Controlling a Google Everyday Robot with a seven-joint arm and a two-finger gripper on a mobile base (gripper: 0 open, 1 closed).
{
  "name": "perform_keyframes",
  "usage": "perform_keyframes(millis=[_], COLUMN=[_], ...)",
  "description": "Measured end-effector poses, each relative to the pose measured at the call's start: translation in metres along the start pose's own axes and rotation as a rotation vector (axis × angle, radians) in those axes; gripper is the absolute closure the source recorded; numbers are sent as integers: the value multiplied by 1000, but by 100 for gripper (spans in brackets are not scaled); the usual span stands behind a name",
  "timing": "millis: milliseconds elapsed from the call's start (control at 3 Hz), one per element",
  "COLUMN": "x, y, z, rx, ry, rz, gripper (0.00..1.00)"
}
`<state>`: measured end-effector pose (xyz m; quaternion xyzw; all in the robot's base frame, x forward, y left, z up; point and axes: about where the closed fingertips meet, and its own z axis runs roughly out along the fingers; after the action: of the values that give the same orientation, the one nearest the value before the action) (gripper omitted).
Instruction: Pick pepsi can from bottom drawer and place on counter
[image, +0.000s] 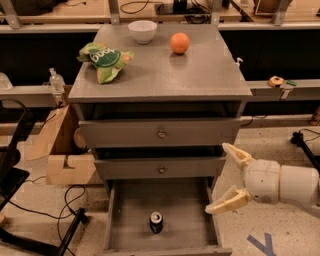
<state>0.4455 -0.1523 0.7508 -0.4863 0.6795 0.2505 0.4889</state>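
The pepsi can (156, 222) stands upright on the floor of the bottom drawer (125, 220), which is pulled out at the foot of the cabinet. My gripper (229, 178) is at the right of the open drawer, just outside its right wall, at about the height of the drawer above. Its two tan fingers (226, 202) are spread wide apart and hold nothing. The counter (165, 72) is the grey top of the cabinet, well above the gripper.
On the counter lie a green chip bag (105, 59), a white bowl (142, 31) and an orange fruit (180, 43). Two shut drawer fronts with knobs (161, 134) sit above the open drawer. A cardboard box (62, 150) and cables lie on the floor at the left.
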Motion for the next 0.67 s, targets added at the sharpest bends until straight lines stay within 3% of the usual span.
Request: perform_keyframes(millis=[333, 667], x=[12, 12], y=[3, 3], z=[8, 8], rx=[6, 6], ry=[-71, -71], rz=[-51, -51], gripper=[0, 0])
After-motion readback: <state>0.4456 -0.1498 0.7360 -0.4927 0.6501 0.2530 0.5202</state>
